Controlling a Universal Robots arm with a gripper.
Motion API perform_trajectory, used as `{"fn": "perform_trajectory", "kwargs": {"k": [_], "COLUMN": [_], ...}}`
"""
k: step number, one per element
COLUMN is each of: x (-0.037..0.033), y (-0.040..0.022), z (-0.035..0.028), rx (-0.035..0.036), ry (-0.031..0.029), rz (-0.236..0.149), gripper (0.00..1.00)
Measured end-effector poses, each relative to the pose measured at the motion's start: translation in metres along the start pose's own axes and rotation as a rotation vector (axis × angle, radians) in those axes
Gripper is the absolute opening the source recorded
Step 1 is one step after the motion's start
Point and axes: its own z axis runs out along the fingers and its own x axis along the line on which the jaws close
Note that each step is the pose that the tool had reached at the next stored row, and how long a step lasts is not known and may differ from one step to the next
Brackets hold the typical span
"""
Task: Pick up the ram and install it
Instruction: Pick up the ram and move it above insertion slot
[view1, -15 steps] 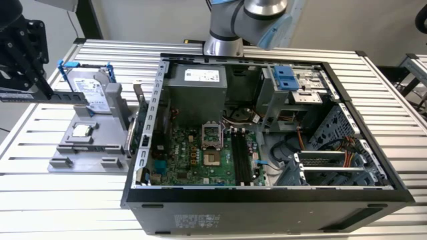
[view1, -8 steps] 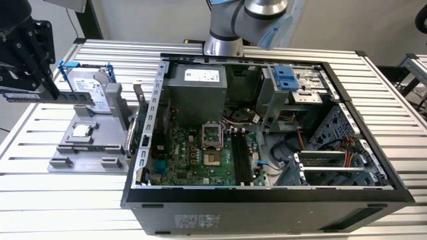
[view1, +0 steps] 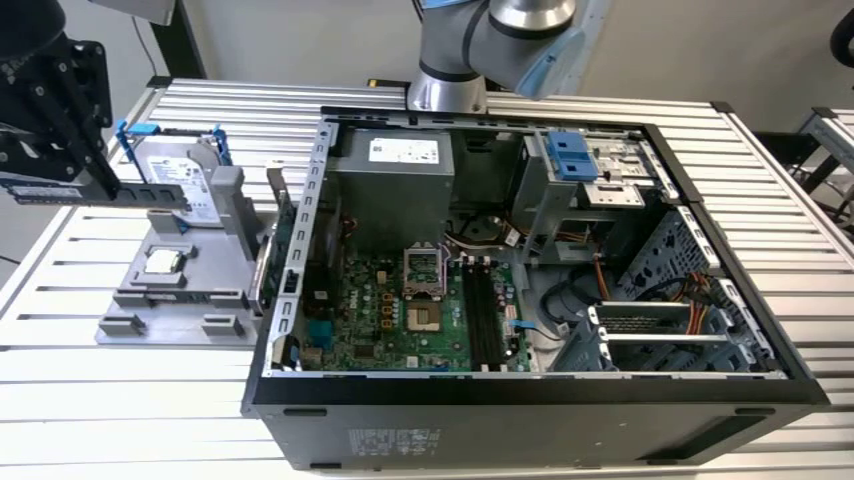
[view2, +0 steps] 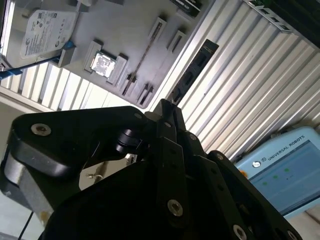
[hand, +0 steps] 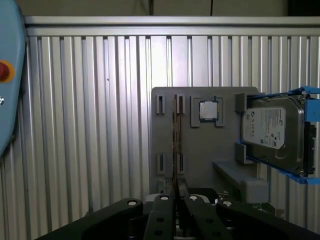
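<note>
My gripper (view1: 60, 178) hangs at the exterior view's left, above the slatted table, shut on the ram (view1: 107, 192). The ram is a thin dark stick held level, reaching toward the grey holder tray (view1: 147, 300). In the second wrist view the ram (view2: 194, 70) sticks out from between the black fingers (view2: 172, 120). Seen edge-on in the first wrist view, the ram (hand: 175, 145) is a slim line rising from the gripper (hand: 176, 194) over the tray (hand: 200, 160). The black memory slots (view1: 483, 318) lie on the green motherboard (view1: 374, 320) inside the open computer case.
The tray carries a silver hard drive (view1: 180, 175) with blue brackets and a small square processor chip (view1: 163, 262). The case wall (view1: 287, 260) stands right beside the tray. The arm's base (view1: 451, 70) sits behind the case. A pendant with a screen (view2: 280, 175) lies on the table.
</note>
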Motion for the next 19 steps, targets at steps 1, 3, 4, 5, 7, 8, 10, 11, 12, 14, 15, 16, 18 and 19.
{"fn": "perform_trajectory", "kwargs": {"k": [1,3,4,5,7,8,10,11,12,14,15,16,18,19], "x": [0.0,-0.0001,-0.0001,-0.0001,-0.0002,-0.0002,-0.0004,-0.0004,-0.0005,-0.0008,-0.001,-0.0011,-0.0014,-0.0015], "y": [0.0,0.0,0.0,0.0,-0.0015,-0.0027,-0.0066,-0.0091,-0.0117,-0.0184,-0.0216,-0.0254,-0.0326,-0.0363], "z": [-0.0004,-0.0012,-0.0016,-0.0019,-0.0023,-0.0024,-0.0024,-0.0025,-0.0025,-0.0025,-0.0026,-0.0026,-0.0027,-0.0027], "rx": [-0.0001,-0.0001,0.0,0.0,-0.0002,0.0,-0.0001,-0.0001,-0.0001,-0.0001,-0.0002,-0.0003,-0.0004,-0.0005], "ry": [0.0,0.0001,0.0,0.0,0.0001,0.0001,0.0,0.0001,0.0,0.0,0.0001,0.0001,0.0001,0.0], "rz": [0.0,0.0,0.0,0.0,0.0,0.0,0.0,0.0,0.0,0.0,0.0,0.0,0.0,0.0], "gripper": [0.0,0.0,0.0,0.0,0.0,0.0,0.0,0.0,0.0,0.0,0.0,0.0,0.0,0.0]}}
